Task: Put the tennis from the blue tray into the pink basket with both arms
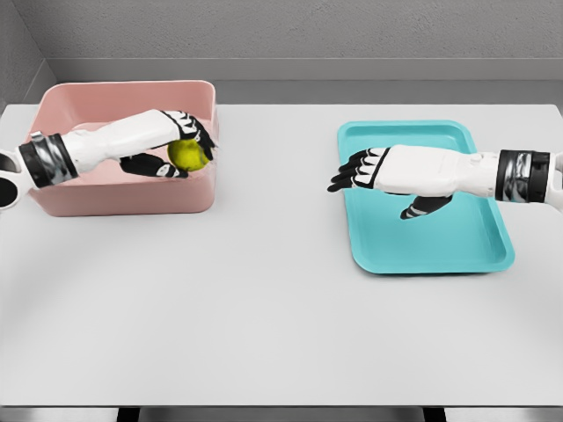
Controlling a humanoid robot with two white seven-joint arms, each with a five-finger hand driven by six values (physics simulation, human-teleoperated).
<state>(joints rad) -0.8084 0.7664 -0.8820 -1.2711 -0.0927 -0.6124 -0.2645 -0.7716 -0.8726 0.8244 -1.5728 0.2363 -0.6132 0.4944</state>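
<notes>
- Basket: the pink tub at the table's far left; every place below is given relative to it.
- Ball: yellow-green, inside the basket's outline near its right wall, and gripped by the left hand. You cannot tell whether it touches the floor of the basket.
- Left hand: reaches over the basket from its left side, fingers curled over the ball's top and thumb under it, so it is clamped on the ball.
- Tray: blue, well to the right of the basket, with no ball on it.
- Right hand: hovers over the tray, far right of the basket, fingers stretched flat and a little apart, holding nothing.
- Risk 1: the ball sits close to the right wall. If you let go while the hand is moving rightward, the ball may strike the rim and hop out onto the table.
- Risk 2: if the ball is above the floor, a drop may bounce it; lower it first.
- Risk 3: on withdrawal, the curled fingers or wrist may catch the wall and drag the basket; open fully, then lift straight up.
</notes>
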